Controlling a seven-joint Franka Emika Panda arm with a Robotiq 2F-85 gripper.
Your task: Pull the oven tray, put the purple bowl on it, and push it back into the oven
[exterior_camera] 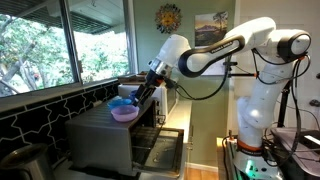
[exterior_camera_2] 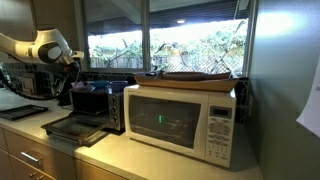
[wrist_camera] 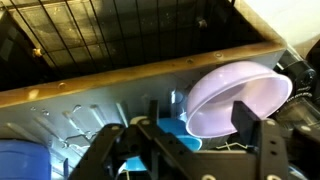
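scene inventory, kitchen counter
- writing: the control panel of the white microwave [exterior_camera_2: 185, 122] carries lettering too small to read; the microwave sits well away from the pincer, just beside the oven
- pincer [wrist_camera: 200, 110]: fingers apart, one on each side of the purple bowl's near wall; a gap shows between one finger and the rim, so no clamp
- purple bowl [wrist_camera: 238, 92]: lilac, tilted in the wrist view, rim between the pincer's fingers; it sits on top of the oven [exterior_camera: 100, 140], directly under the pincer
- blue bowl [exterior_camera: 121, 101]: just behind the purple bowl, touching or nearly so, beside the pincer
- oven: grey box, door [exterior_camera_2: 70, 128] dropped open
- oven tray [exterior_camera: 157, 150]: dark barred rack, drawn out over the door, below and forward of the pincer
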